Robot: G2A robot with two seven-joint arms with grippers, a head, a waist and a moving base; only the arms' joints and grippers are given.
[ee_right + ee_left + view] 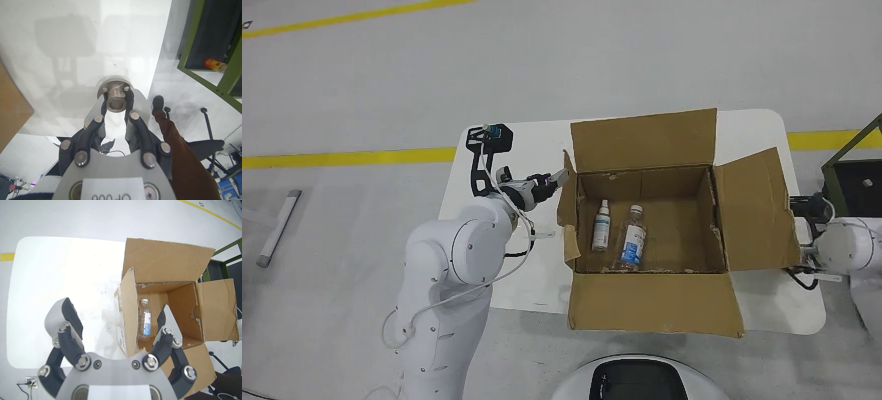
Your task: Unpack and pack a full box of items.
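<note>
Box (647,140) flaps splay open, exposing 2 bottles (601,226) (633,237). The left pincer (116,303) gapes wide beside it, probably ready for one. The right pincer (116,95) clamps a metal bushing (115,104).

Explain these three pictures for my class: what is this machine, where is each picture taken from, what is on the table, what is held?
It is a two-armed robot at a white table. The top view looks down from above its arms; the other two come from a camera on each wrist. On the table stands an open cardboard box with a clear bottle and a smaller white bottle lying inside. The left gripper is open, beside the box. The right gripper is shut on a metal sleeve.
</note>
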